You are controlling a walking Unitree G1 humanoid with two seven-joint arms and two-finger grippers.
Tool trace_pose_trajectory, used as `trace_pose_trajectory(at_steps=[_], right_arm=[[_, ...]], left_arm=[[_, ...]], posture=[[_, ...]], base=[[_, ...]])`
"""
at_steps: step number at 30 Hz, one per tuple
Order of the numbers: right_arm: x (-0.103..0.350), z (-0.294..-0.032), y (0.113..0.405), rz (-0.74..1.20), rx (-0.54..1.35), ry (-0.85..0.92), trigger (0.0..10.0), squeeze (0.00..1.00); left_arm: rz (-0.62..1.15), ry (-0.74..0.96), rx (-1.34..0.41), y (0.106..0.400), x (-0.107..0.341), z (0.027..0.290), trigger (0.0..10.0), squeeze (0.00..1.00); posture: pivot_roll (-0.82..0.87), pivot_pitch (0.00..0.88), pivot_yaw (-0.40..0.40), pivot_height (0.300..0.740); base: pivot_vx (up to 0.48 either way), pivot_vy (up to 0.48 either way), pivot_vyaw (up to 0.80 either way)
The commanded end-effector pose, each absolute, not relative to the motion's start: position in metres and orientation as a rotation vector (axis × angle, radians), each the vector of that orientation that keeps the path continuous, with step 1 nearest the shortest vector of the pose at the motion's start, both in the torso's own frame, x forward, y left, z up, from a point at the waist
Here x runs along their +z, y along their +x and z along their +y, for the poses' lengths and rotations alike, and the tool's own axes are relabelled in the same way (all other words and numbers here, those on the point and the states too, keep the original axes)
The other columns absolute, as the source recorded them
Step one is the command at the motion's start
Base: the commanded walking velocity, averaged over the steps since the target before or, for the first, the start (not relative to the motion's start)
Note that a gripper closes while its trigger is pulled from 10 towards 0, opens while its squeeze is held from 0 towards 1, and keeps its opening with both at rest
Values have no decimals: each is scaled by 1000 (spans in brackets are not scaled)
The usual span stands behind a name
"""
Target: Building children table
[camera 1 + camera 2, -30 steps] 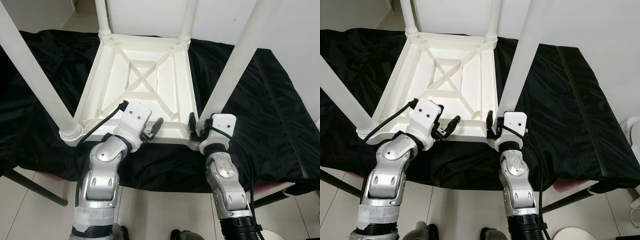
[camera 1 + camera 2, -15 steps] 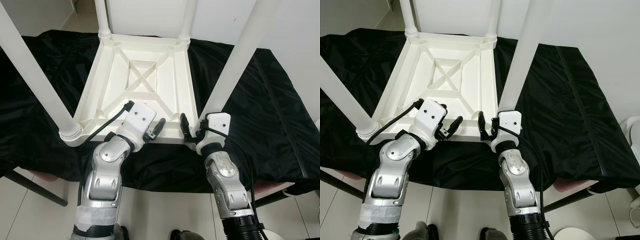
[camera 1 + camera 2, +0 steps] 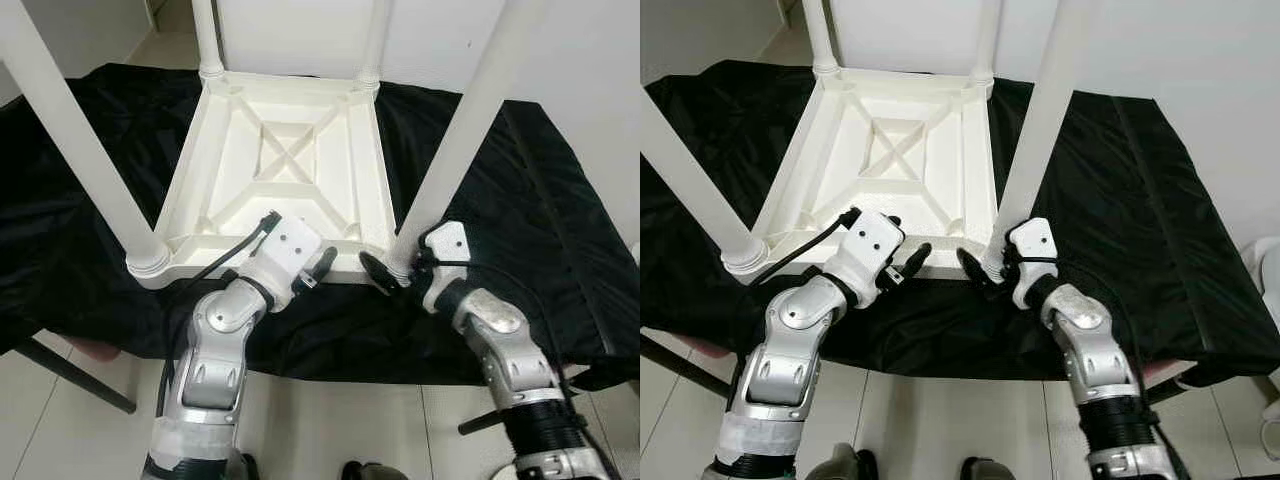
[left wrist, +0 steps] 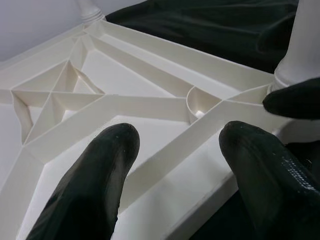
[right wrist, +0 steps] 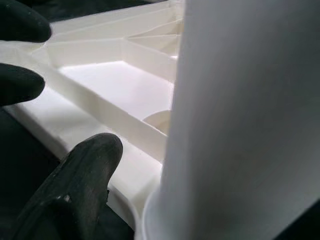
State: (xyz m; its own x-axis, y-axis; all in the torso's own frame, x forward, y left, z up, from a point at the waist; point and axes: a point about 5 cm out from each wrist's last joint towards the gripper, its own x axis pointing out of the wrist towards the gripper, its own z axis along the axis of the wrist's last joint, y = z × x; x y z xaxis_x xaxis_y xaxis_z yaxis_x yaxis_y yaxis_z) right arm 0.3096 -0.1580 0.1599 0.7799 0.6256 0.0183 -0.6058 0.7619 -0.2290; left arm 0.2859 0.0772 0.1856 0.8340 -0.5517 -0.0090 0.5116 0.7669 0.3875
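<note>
The white plastic children's table (image 3: 285, 170) lies upside down on a bench covered with black cloth (image 3: 520, 210), its four legs pointing up. The left gripper (image 3: 322, 268) is at the near edge of the table frame, fingers (image 4: 100, 165) spread open with a rib of the underside between them, gripping nothing. The right gripper (image 3: 380, 275) is at the base of the near right leg (image 3: 455, 150), fingers apart around the leg's socket; firm contact cannot be confirmed.
</note>
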Motion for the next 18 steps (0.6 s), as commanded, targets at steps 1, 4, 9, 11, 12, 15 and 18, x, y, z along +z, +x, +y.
trace_pose_trajectory(at_steps=[1, 4, 9, 11, 12, 15, 18], right_arm=[[157, -158, 310, -83, 707, -230, 10000, 0], [156, -162, 316, -76, 731, -265, 4157, 0], [156, -166, 323, -75, 739, -269, 2314, 0], [156, -166, 324, -73, 742, -266, 0, 0], [154, -165, 325, -70, 744, -264, 0, 0], [153, -165, 326, -68, 745, -263, 0, 0], [150, -159, 322, -72, 742, -237, 10000, 0]], left_arm=[[-131, 359, -404, 289, 185, 80, 10000, 0], [-138, 363, -405, 292, 187, 81, 10000, 0], [-149, 372, -409, 293, 190, 78, 10000, 0], [-152, 374, -410, 294, 190, 78, 10000, 0], [-155, 383, -411, 294, 191, 78, 10000, 0], [-157, 391, -412, 294, 191, 78, 10000, 0], [-165, 393, -409, 296, 193, 79, 10000, 0]], posture=[[-75, 110, -11, 740], [-77, 111, -3, 740], [-74, 114, 0, 740], [-73, 117, 0, 740], [-70, 120, 0, 740], [-70, 120, 0, 740], [-69, 127, -3, 740]], base=[[0, 0, 0], [0, 0, 0], [0, 0, 0], [0, 0, 0], [0, 0, 0], [0, 0, 0], [0, 0, 0]])
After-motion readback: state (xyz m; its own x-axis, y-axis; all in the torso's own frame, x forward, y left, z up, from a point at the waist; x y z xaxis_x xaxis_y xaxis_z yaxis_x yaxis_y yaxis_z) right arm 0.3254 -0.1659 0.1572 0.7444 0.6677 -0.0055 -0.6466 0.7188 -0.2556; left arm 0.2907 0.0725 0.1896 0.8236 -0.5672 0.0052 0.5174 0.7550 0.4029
